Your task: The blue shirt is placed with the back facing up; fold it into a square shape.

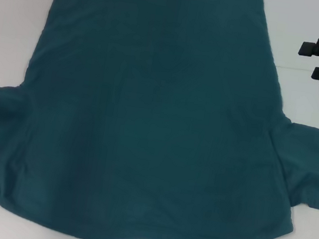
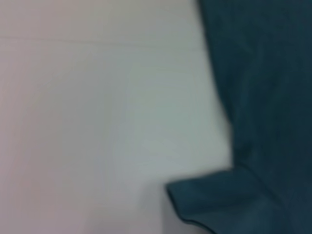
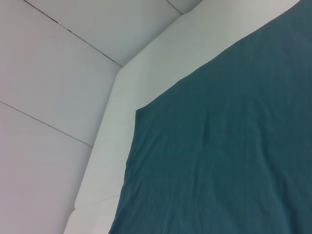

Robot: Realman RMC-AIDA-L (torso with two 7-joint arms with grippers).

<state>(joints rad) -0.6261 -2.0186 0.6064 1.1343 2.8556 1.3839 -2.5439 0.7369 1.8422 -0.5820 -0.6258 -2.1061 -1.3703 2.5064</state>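
You have the blue shirt point(image 1: 148, 118) spread flat and plain side up on the white table point(image 1: 13, 16), hem at the far edge, collar end nearest the robot, so its long axis runs straight away from you. Both short sleeves stick out sideways near the robot. The right gripper point(image 1: 310, 60) hovers over bare table beside the shirt's far right edge, clear of the cloth, its two black fingers apart and holding nothing. The left gripper is out of sight; its wrist camera looks down on the left sleeve point(image 2: 214, 204). Judged from this, nothing is folded yet, and the right arm sits nearer the far hem corner.
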